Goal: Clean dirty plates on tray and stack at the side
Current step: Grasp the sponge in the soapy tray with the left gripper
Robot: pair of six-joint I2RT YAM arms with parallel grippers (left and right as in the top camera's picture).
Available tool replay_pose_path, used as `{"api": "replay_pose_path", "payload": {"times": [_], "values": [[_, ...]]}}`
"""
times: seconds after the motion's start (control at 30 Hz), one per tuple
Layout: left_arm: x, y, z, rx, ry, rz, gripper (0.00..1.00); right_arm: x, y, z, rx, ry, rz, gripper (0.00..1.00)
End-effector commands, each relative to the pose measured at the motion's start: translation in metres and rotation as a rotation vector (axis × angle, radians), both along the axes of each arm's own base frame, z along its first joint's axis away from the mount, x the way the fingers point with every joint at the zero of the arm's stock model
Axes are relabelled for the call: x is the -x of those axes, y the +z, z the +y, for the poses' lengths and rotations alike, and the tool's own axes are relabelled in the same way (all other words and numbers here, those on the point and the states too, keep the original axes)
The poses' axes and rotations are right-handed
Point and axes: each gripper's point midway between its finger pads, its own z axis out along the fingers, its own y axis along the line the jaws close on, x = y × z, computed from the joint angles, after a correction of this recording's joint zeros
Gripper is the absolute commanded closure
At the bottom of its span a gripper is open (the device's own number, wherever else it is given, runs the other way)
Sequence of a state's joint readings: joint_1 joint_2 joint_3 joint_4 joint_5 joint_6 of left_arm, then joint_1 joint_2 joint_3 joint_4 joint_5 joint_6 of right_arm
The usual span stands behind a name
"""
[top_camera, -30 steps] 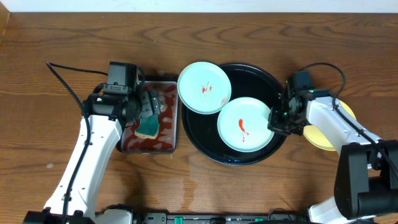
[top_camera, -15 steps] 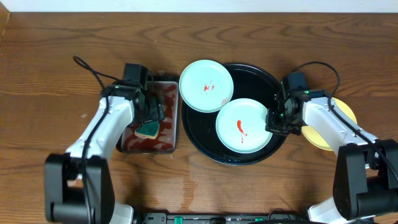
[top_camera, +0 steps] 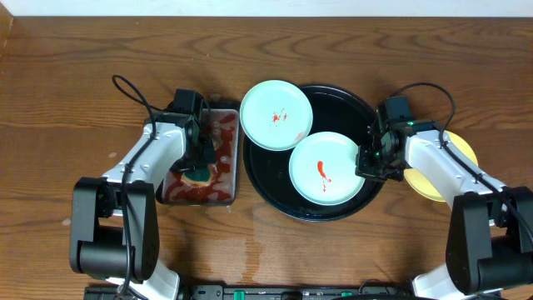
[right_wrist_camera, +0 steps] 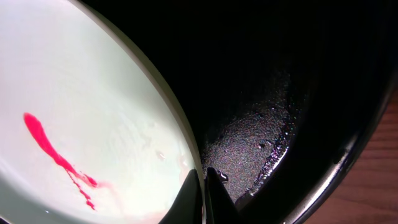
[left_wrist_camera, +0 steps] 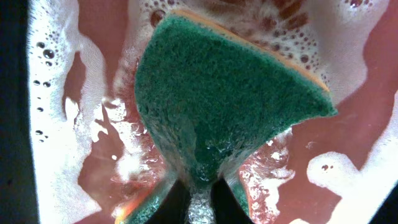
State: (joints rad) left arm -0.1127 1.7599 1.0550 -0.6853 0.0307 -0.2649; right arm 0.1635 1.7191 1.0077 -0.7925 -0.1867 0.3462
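Two pale mint-blue dirty plates carry red smears. One (top_camera: 276, 115) leans on the upper-left rim of the black tray (top_camera: 337, 98); the other (top_camera: 326, 167) lies inside it. My right gripper (top_camera: 367, 163) is shut on that second plate's right rim; in the right wrist view its tips (right_wrist_camera: 204, 186) pinch the plate (right_wrist_camera: 81, 93) edge above the wet tray floor (right_wrist_camera: 273, 81). A pale yellow plate (top_camera: 425, 185) lies outside the tray, partly under my right arm. My left gripper (top_camera: 197, 161) is shut on a green sponge (left_wrist_camera: 230, 99) in soapy red water.
The small rectangular red-stained tray (top_camera: 225, 187) holding the sponge and foam sits just left of the black tray. Cables arc over the table behind both arms. Bare wood lies along the front edge and far left.
My left gripper has closed on the sponge, and the left arm has shifted over the small tray. The right gripper and its plate have barely moved.
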Motion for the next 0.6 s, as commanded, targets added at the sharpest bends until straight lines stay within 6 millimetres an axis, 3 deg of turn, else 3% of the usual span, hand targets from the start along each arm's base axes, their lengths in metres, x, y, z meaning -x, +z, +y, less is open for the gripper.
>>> {"api": "replay_pose_path", "payload": {"times": [0.0, 0.3, 0.57], "values": [[0.008, -0.009, 0.003, -0.008, 0.008, 0.039, 0.93, 0.002, 0.001, 0.001, 0.006, 0.030, -0.008, 0.99], [0.010, -0.004, -0.016, 0.100, -0.052, 0.041, 0.93, 0.002, 0.001, 0.001, 0.006, 0.030, -0.008, 0.99], [-0.001, 0.039, -0.019, 0.118, -0.065, -0.099, 0.93, 0.002, 0.001, 0.001, 0.007, 0.030, -0.006, 0.99]]}}
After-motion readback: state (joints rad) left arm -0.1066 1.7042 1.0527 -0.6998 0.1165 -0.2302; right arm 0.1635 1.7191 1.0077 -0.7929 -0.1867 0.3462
